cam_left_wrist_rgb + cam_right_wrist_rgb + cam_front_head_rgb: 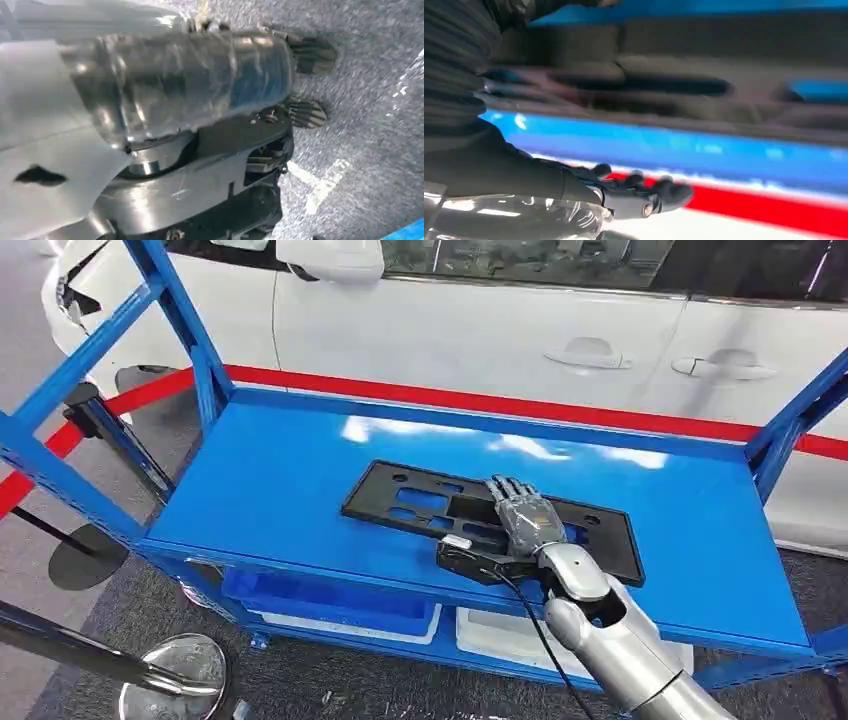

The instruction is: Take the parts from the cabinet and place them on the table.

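Here the black plate [480, 515] lies flat near the middle of the blue shelf [280, 480]. The right hand [525, 520] rests on its 5 o'clock part, fingers [510, 490] stretched flat, gripping nothing.

Blue shelf [300, 470], black plate [420, 502] atop.

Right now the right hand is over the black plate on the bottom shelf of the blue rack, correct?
Not quite. The right hand is over the black plate, but the plate lies on the upper shelf of the blue rack, not the bottom one. The head view shows it.
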